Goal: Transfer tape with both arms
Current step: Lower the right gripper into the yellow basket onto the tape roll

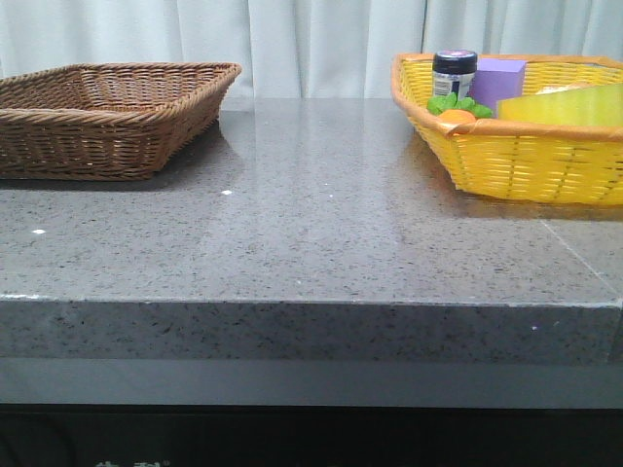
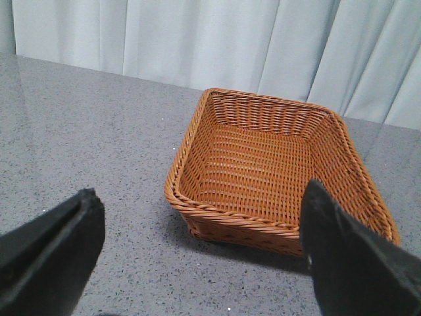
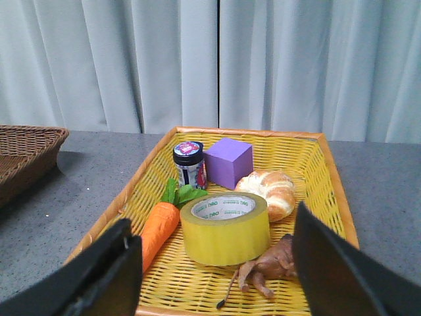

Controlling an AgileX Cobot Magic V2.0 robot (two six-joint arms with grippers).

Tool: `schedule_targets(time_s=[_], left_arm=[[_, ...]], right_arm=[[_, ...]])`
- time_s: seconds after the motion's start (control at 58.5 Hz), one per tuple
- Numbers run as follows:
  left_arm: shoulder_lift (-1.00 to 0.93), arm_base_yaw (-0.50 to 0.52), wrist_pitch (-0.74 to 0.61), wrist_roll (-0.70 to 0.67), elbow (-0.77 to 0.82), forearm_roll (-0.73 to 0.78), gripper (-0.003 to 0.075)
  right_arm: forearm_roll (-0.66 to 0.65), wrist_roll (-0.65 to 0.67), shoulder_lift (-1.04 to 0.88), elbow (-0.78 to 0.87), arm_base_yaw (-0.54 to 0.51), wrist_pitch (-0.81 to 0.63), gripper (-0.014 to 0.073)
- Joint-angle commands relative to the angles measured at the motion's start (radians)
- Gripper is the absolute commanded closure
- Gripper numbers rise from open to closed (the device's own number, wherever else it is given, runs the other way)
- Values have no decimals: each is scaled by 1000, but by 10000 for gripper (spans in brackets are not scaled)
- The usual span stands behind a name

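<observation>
Tape (image 3: 224,228) lay flat in the yellow basket (image 3: 337,191), between carrot (image 3: 158,227) and bread roll (image 3: 270,191); the right end effector (image 3: 217,276) hovered apart before it, likely lining up. Left end effector (image 2: 197,263), also apart, faced the empty brown basket (image 2: 260,168).

A staged robot test bench rather than a lived-in room: a speckled grey stone-look tabletop (image 1: 311,243) stands before a plain backdrop of pale pleated curtains (image 1: 321,44) that closes off the whole background. Two woven baskets sit apart at the far corners, a brown one (image 1: 107,117) and a yellow one (image 1: 506,146) filled with an unrelated mix of props: a toy carrot (image 3: 158,227), a purple block (image 3: 227,162), a small dark jar (image 3: 189,164), a bread roll (image 3: 271,191) and an animal figure (image 3: 266,268).
</observation>
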Motion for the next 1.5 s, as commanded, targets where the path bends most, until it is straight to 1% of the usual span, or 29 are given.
schedule_targets(time_s=[0.0,0.051,0.103,0.222,0.291,0.445,0.564,0.701,0.787,0.889,1.146,1.317,1.488], left_arm=[[12,-4,-81,-2,-33,-8,134],[12,-4,-81,-2,-33,-8,134],[12,-4,-81,-2,-33,-8,134],[12,-4,-81,-2,-33,-8,134],[12,-4,-81,-2,-33,-8,134],[13,-4,-81,-2,-33,-8,134],[13,-4,-81,-2,-33,-8,134],[13,-4,-81,-2,-33,-8,134],[13,-4,-81,-2,-33,-8,134],[13,-4,-81,-2,-33,-8,134],[13,-4,-79,-2,-33,-8,134],[13,-4,-78,-2,-33,-8,134],[13,-4,-75,-2,-33,-8,134]], right_arm=[[2,-1,71,-63,-4,-95,9],[2,-1,120,-97,-4,-85,-36],[2,-1,187,-134,-4,-74,-56],[2,-1,361,-255,-4,-14,-51],[2,3,472,-355,-5,51,-51],[2,71,693,-572,-48,216,-51],[2,89,822,-725,-89,344,-51],[1,93,953,-853,-97,453,-51],[-23,130,1027,-914,-99,506,-51],[-48,172,1098,-955,-110,542,-51],[-57,177,1228,-970,-120,541,-51],[-58,182,1268,-974,-120,503,-51],[-60,183,1288,-976,-120,500,-48]])
